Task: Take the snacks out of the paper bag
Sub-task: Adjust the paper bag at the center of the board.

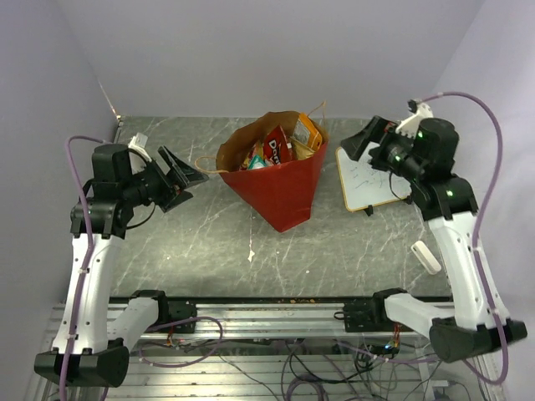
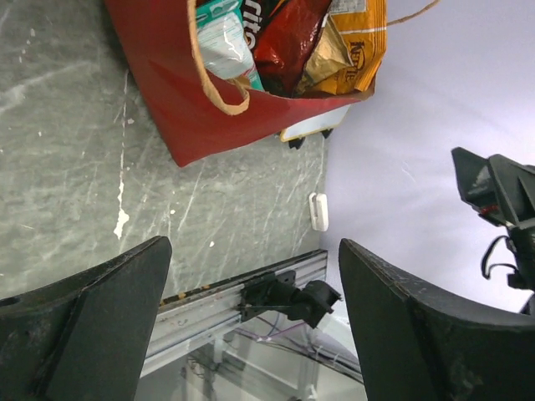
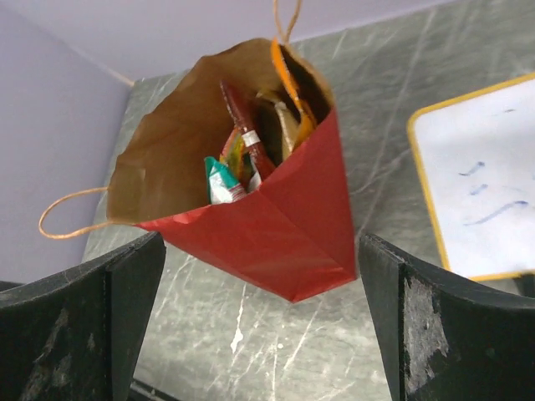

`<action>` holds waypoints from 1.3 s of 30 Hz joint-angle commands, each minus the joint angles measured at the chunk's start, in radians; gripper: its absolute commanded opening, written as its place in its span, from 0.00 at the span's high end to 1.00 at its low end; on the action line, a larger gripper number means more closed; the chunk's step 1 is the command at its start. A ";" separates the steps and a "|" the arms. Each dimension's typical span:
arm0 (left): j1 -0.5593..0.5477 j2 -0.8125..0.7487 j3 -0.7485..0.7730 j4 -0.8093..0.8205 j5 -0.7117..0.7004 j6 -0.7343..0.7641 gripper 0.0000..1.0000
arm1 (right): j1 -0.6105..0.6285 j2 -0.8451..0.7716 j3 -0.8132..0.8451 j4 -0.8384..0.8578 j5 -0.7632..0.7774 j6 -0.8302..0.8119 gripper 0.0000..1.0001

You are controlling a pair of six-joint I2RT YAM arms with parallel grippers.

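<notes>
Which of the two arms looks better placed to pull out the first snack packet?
Probably the right. The right gripper, open, faces straight into the mouth of the paper bag, with the snack packets mid-view. The left gripper, also open, sees the bag only at its view's edge.

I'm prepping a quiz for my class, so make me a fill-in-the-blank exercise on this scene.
The paper bag is ____ outside.
The snacks sit ____ the bag.
The left pincer and right pincer are both ____.
The whiteboard lies nearest the ____ arm.
Missing words: red; inside; open; right.
</notes>
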 commanded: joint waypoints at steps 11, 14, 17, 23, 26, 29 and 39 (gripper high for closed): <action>-0.011 0.150 -0.058 0.353 -0.011 -0.205 0.16 | -0.016 0.158 -0.010 0.285 -0.130 0.045 0.00; -0.020 0.188 -0.059 0.368 -0.009 -0.219 0.21 | -0.016 0.226 0.045 0.300 -0.157 0.052 0.00; -0.032 0.199 -0.075 0.390 -0.012 -0.230 0.22 | -0.017 0.328 0.137 0.231 -0.135 0.060 0.02; -0.062 0.239 -0.092 0.460 -0.007 -0.252 0.28 | -0.018 0.517 0.300 0.199 -0.246 0.070 0.10; -0.076 0.267 -0.079 0.479 -0.016 -0.249 0.31 | -0.017 0.581 0.346 0.207 -0.267 0.071 0.12; -0.087 0.298 -0.060 0.478 -0.037 -0.231 0.38 | -0.020 0.649 0.397 0.205 -0.291 0.060 0.14; -0.100 0.385 -0.008 0.472 -0.059 -0.214 0.60 | -0.019 0.813 0.544 0.179 -0.356 0.007 0.24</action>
